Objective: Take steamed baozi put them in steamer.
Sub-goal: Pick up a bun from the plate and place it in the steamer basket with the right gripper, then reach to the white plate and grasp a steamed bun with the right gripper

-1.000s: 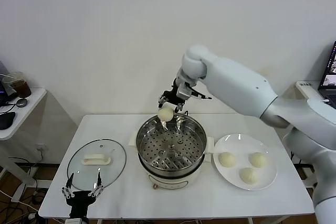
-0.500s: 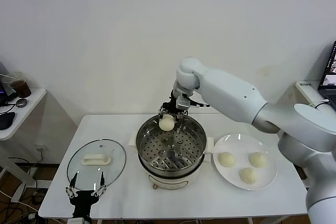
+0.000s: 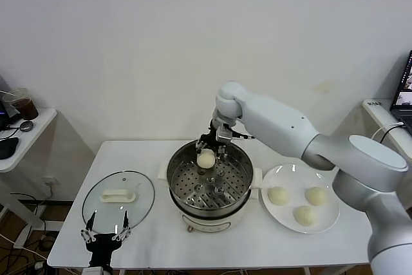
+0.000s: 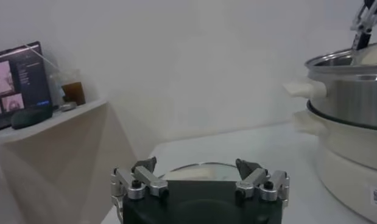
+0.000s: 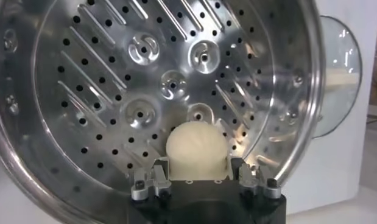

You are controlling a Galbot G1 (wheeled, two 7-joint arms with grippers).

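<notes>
Now the right gripper (image 3: 207,148), clamped on one baozi (image 3: 205,159), has dipped inside the steamer (image 3: 177,179), so release looks imminent; left gripper (image 3: 103,232) waits open.

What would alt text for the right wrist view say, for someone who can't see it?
The right gripper holds a cream-white baozi just above the steamer's perforated steel floor, inside the rim. The basket is otherwise empty, and the glass lid's edge shows beyond the rim.
</notes>
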